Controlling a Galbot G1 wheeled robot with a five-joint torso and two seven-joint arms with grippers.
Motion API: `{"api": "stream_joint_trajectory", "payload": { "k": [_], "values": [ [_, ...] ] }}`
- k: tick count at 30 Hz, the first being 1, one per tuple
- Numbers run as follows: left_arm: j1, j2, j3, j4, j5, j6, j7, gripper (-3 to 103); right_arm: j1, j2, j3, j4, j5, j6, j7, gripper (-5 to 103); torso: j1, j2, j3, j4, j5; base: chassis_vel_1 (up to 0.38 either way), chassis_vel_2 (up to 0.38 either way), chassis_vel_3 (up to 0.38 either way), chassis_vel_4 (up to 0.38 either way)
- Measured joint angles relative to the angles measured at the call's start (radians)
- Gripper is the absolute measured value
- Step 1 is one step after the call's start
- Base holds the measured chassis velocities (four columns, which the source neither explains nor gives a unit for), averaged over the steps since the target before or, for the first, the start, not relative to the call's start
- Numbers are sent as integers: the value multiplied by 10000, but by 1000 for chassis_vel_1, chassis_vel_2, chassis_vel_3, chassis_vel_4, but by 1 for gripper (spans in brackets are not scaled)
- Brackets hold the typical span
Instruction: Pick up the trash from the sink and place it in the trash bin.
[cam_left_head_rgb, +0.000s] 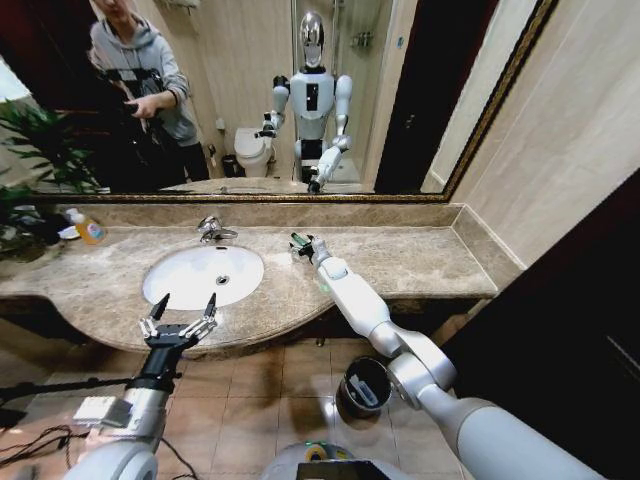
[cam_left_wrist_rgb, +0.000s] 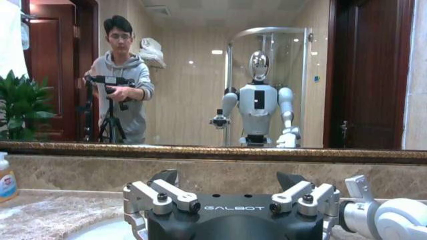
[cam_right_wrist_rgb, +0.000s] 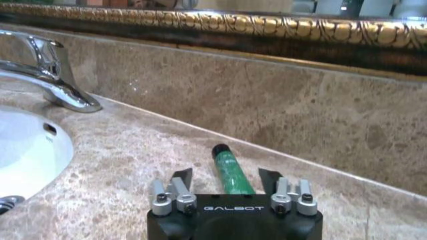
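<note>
Right gripper (cam_right_wrist_rgb: 225, 176), opened wide, is shown astride the green tube (cam_right_wrist_rgb: 231, 170) lying on the counter (cam_right_wrist_rgb: 120, 150) beside the sink (cam_left_head_rgb: 203, 275); on closing, the tube may be rolled aside.

Left gripper (cam_left_head_rgb: 182, 310), spread wide, is held empty at the sink's front edge.

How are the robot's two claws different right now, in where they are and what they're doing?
The right gripper reaches across the marble counter beside the faucet, while the left gripper hovers at the sink's front edge. The right gripper has a small green tube lying between its open fingers; the left gripper's open fingers hold nothing. Both are the same black-and-silver two-fingered design.
</note>
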Motion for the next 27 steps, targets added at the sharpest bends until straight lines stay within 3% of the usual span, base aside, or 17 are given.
{"api": "stream_joint_trajectory", "payload": {
  "k": [6, 8, 10, 12, 13, 19, 27],
  "values": [
    [0, 0, 0, 0, 0, 0, 0, 100, -53, -1, 76, -57, 40, 2, -67, 41, 0, 0, -1, 0, 0, 0, 0, 0, 0],
    [0, 0, 0, 0, 0, 0, 0, 100, -56, -2, 86, -64, 41, 2, -70, 41, 0, 0, 0, 0, 0, 0, 0, 0, 0],
    [0, 0, 0, 0, 0, 0, 0, 100, -73, -1, 125, -68, 49, 4, -80, 25, 0, 0, 0, 0, 0, 0, 0, 0, 0],
    [0, 0, 0, 0, 0, 0, 0, 100, -76, -1, 132, -62, 50, 6, -82, 25, 0, 0, -1, 0, 0, 0, 0, 0, 0],
    [0, 0, 0, 0, 0, 0, 0, 100, -94, -1, 153, -29, 52, 7, -83, 15, -1, 1, -1, 0, 0, 0, 0, 0, 0],
    [0, 0, 0, 0, 0, 0, 0, 100, -163, -1, 193, 119, 83, -22, -83, 7, 0, 0, -1, -1, 0, 0, 0, 0, 0],
    [0, 0, 0, 0, 0, 0, 0, 100, -650, -257, 101, 1347, 540, -494, 7, 6, 0, 0, 0, 3, 1, 0, 0, 0, 0]
  ]
}}
